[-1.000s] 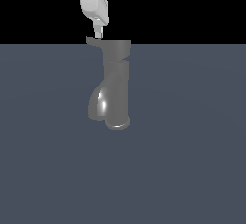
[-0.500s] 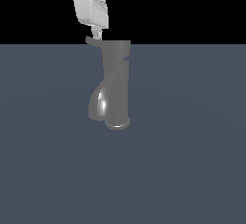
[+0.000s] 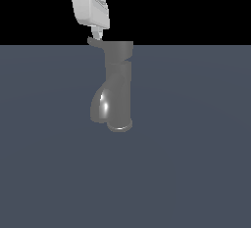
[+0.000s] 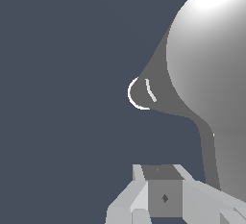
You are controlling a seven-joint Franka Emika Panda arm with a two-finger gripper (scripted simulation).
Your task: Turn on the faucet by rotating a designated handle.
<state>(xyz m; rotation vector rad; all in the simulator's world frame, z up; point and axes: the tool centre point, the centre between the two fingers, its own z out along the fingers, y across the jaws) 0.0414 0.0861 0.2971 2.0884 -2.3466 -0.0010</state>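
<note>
White gripper (image 3: 99,32) at the exterior view's left, hung from the top edge, fingertips down just above the handle (image 3: 94,41) and seemingly touching it, though contact too fine to be sure of. Thin grey handle stuck out sideways toward the exterior view's left from the wider cap of the faucet (image 3: 118,82). Dark grey glossy faucet stood upright near the middle of the flat slate-blue floor (image 3: 196,163), flared base ring at its foot. Bulging spout (image 3: 102,105) curved out low on the exterior view's left side, bright highlight down its face.

From the wrist view: slate-blue floor across most of the frame, then the spout's round tip (image 4: 142,93) outlined in white, then the faucet's big pale shining body (image 4: 211,64). Gripper (image 4: 164,196) low in that picture, two pale fingers (image 4: 126,204) flanking a grey block that may be the handle's end. Fingers drawn close together; whether pinching the handle or merely pressed beside it, cannot tell.
</note>
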